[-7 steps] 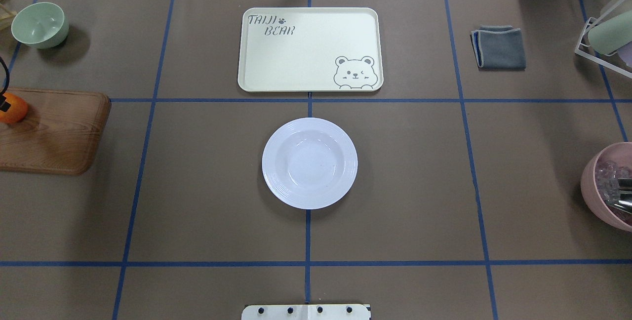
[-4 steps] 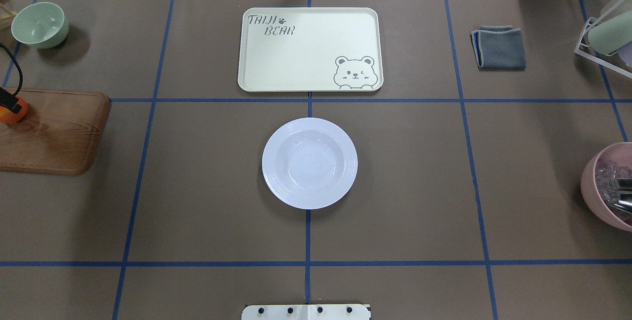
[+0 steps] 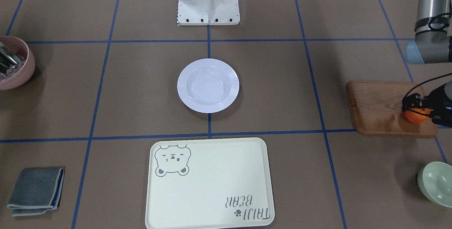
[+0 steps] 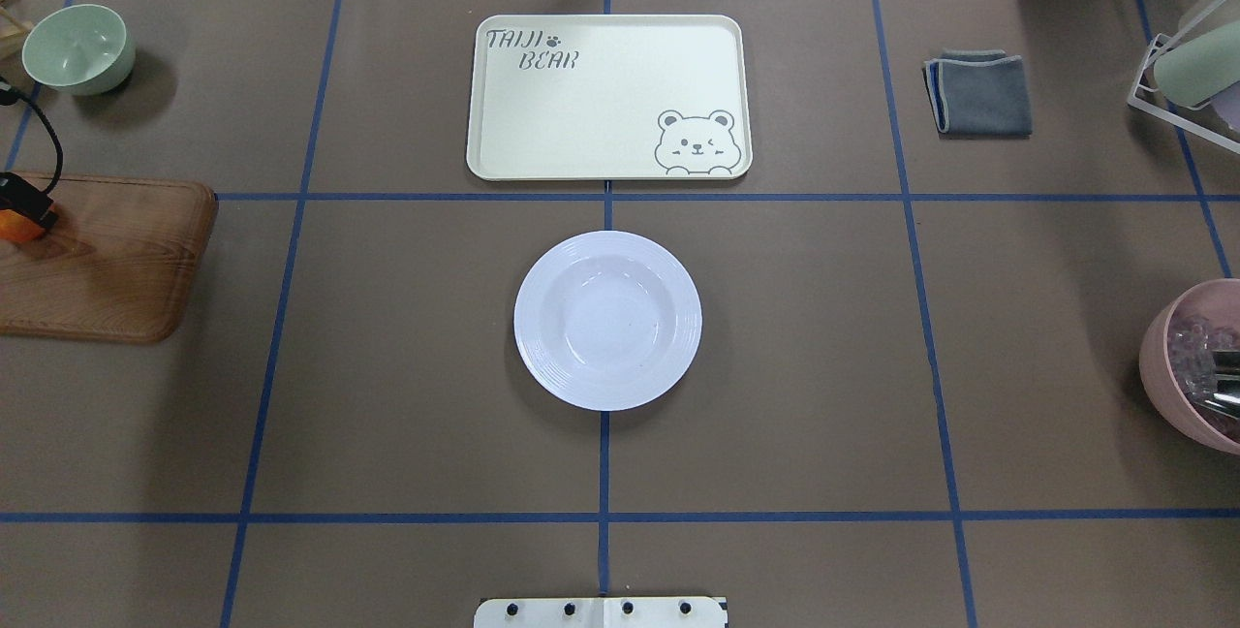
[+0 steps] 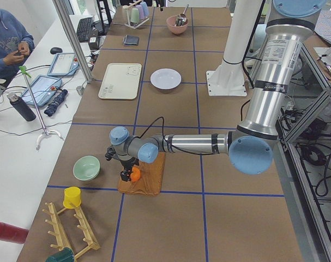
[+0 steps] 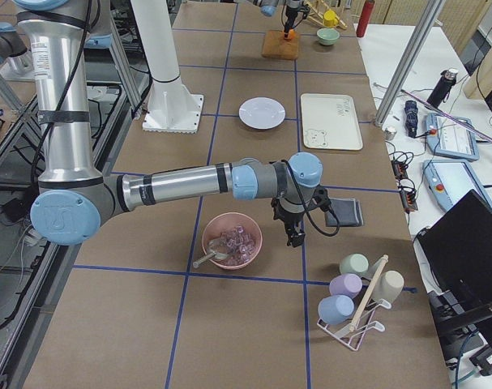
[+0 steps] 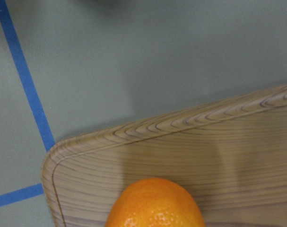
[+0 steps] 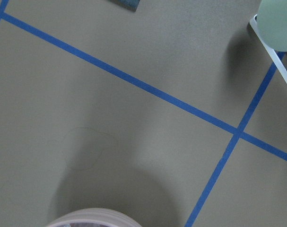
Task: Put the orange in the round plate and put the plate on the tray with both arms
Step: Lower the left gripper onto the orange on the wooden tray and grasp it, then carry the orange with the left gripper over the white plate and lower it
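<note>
The orange [image 3: 416,116] sits on the far end of a brown wooden board [image 3: 381,109]. My left gripper [image 3: 420,110] is over it, open, with a black finger on either side. In the left wrist view the orange [image 7: 155,203] fills the bottom centre and no fingers show. Empty, the white round plate [image 4: 607,320] lies at the table's centre. Just beyond it is the cream tray [image 4: 608,95], also empty. My right gripper [image 6: 295,237] hangs beside the pink bowl [image 6: 231,241]. It is open.
A pale green bowl [image 4: 77,48] stands beyond the board. A folded grey cloth [image 4: 980,92] and a cup rack [image 4: 1187,66] are at the far right. The pink bowl [image 4: 1196,366] holds a spoon and clear pieces. A seated person [image 5: 7,33] is off the table.
My left gripper has come down a little over the orange and now covers more of it in the overhead view. The orange, plate and tray have not moved.
</note>
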`<state>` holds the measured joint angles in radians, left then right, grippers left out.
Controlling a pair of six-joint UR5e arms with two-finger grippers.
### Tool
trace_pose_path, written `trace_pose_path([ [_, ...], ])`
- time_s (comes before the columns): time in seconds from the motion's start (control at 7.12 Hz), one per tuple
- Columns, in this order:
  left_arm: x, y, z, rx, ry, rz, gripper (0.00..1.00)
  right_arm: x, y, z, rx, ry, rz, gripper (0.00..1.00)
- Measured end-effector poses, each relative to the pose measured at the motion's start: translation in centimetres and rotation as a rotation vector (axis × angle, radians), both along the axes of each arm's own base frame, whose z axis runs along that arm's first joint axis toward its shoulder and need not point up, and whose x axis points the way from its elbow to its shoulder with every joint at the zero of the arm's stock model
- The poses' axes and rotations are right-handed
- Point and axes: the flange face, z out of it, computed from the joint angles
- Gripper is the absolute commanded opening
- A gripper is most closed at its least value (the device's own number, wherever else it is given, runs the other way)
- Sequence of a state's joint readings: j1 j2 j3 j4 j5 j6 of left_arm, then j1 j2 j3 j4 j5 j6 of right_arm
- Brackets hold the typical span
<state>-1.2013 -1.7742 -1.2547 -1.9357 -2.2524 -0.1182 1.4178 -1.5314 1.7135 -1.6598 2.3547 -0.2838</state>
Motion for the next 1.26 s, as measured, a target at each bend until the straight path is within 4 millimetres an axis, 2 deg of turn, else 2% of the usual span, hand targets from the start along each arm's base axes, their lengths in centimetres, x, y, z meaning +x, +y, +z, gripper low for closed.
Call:
trace_pose_path([
  [0.14, 0.1, 0.0, 0.2, -0.004, -0.002, 0.001, 0.25, -0.1, 0.0, 0.0, -0.001, 0.000, -0.001, 1.00],
  [0.28, 0.1, 0.0, 0.4, -0.006, -0.003, 0.002, 0.00, -0.3, -0.1, -0.1, -0.004, 0.000, 0.001, 1.00],
  [0.42, 0.1, -0.1, 0.3, -0.008, -0.004, 0.001, 0.00, -0.4, -0.1, -0.2, -0.007, 0.000, 0.003, 1.00],
  [0.56, 0.4, -0.7, -0.6, -0.011, 0.002, -0.012, 0.00, -0.6, -0.2, -0.3, -0.008, 0.000, 0.003, 1.00],
  [0.7, 0.9, -1.8, -2.9, -0.026, 0.021, -0.059, 0.00, -0.7, -0.3, -0.4, -0.008, -0.001, 0.003, 1.00],
  [0.84, 1.6, -3.1, -6.9, -0.061, 0.061, -0.138, 0.00, -0.9, -0.5, -0.6, -0.007, -0.001, 0.002, 1.00],
  [0.98, 3.4, -3.9, -12.3, -0.105, 0.107, -0.205, 0.00, -1.1, -0.6, -0.8, -0.006, -0.002, 0.002, 1.00],
  [1.12, 6.8, -3.2, -18.3, -0.148, 0.141, -0.238, 0.00, -1.6, -0.8, -1.0, -0.009, -0.004, 0.004, 1.00],
  [1.26, 10.8, -1.6, -24.4, -0.198, 0.163, -0.265, 0.00, -2.2, -1.0, -1.3, -0.013, -0.005, 0.008, 1.00],
])
